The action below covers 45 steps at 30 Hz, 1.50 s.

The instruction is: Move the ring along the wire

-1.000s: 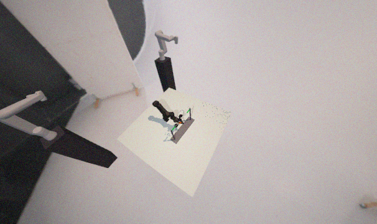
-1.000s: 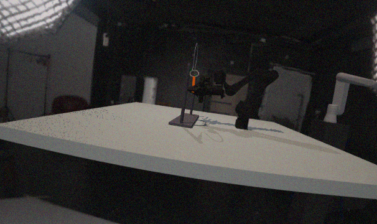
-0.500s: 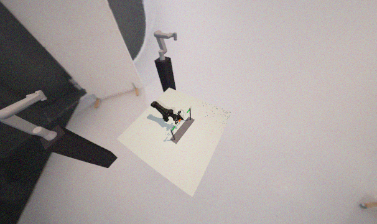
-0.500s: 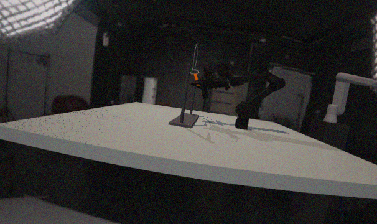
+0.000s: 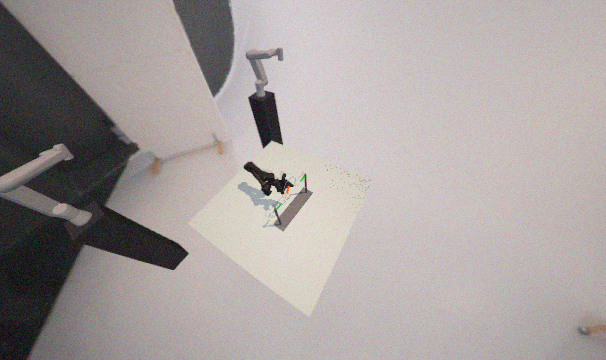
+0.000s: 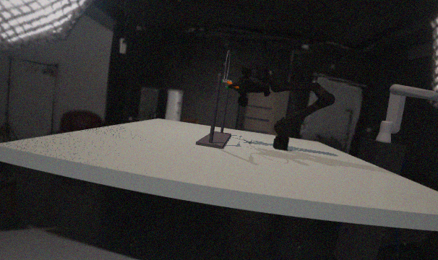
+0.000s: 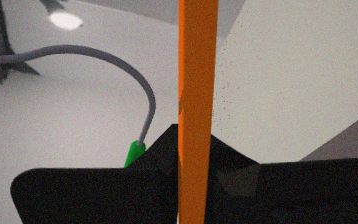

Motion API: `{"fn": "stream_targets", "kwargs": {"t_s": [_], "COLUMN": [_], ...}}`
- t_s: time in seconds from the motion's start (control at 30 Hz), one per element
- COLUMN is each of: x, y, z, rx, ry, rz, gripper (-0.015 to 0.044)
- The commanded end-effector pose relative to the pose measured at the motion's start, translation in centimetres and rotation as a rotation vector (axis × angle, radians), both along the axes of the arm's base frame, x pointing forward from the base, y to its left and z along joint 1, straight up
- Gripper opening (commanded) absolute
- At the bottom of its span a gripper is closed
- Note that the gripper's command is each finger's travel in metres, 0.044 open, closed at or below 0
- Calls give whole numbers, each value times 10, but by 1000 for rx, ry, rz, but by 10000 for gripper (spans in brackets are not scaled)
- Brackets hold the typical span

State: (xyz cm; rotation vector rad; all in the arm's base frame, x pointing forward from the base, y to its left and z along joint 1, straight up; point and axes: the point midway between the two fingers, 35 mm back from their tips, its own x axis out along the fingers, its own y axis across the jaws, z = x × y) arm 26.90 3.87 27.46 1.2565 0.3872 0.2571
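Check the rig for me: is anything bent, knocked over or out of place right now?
Nothing stands out. Both posts stand upright on the base, the gripper is shut on the orange handle, and the grey wire curves down into its green part.

I judge this a robotics lab: my table [image 6: 132,159] stands among pedestal-mounted white arms [image 5: 263,62], with dim doors and cabinets [image 6: 262,108] behind.

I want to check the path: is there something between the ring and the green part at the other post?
No separate object. The grey wire curves between the green parts, and the gripper, shut on the orange handle, must steer around it.
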Motion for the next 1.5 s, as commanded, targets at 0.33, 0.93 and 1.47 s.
{"fn": "stream_targets", "kwargs": {"t_s": [0.33,0.93,1.47], "x": [-3,-4,-5], "y": [7,1,-10], "z": [41,88,115], "rx": [250,544,658], "ry": [-10,-23,-22], "rz": [22,28,31], "gripper": [-150,-150,-150]}}
